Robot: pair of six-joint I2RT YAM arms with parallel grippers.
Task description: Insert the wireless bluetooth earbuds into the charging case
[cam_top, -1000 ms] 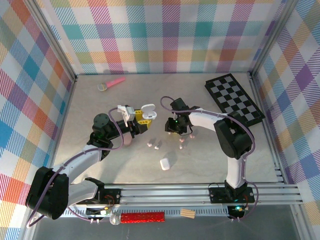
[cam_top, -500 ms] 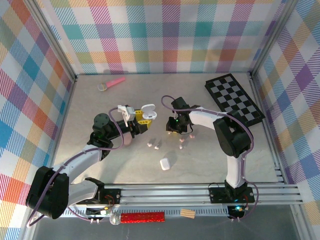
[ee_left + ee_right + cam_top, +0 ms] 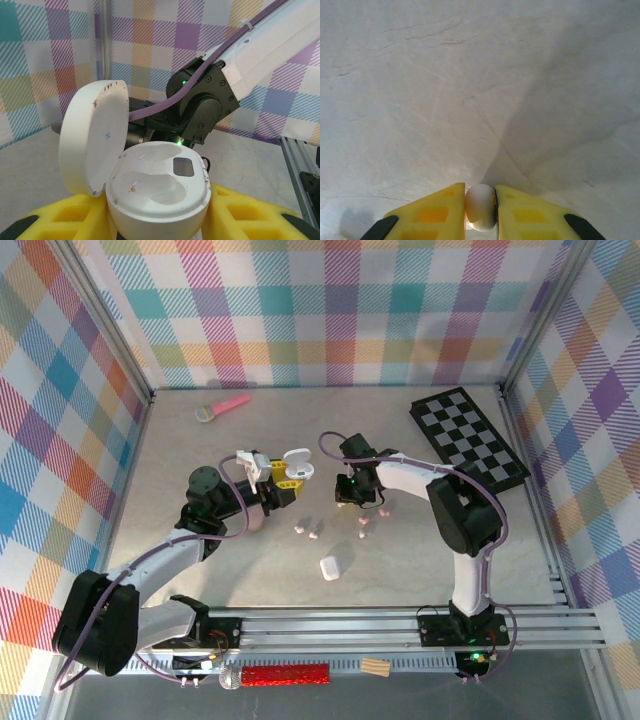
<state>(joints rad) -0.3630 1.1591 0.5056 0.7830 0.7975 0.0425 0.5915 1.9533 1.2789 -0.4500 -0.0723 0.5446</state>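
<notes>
We find the left gripper point(image 3: 283, 481) clamped on the base of the open charging case point(image 3: 296, 461), which it holds above the table point(image 3: 420, 550) left of centre. In the left wrist view the case base point(image 3: 160, 187) sits between the two yellow fingers point(image 3: 240, 217). Its lid point(image 3: 95, 137) is hinged back to the left and stands nearly upright. Both moulded wells in the base are empty, apart from a small brown speck in the left well. The right gripper point(image 3: 480, 197) is lowered to the table just right of the case, and its yellow fingers are closed on a small white rounded piece, which we read as a white earbud point(image 3: 480, 212). Both pads touch its sides. We cannot tell whether it has left the surface. Several loose earbuds point(image 3: 313, 533) lie on the table between the two arms, nearer the bases than the open case, and none of them is in any container. A second white case point(image 3: 329, 567) lies closed on the table, nearer still to the bases. A pale pink rounded item point(image 3: 255, 523), possibly another case, lies just beside the left arm, and we cannot tell whether it is open or closed.
</notes>
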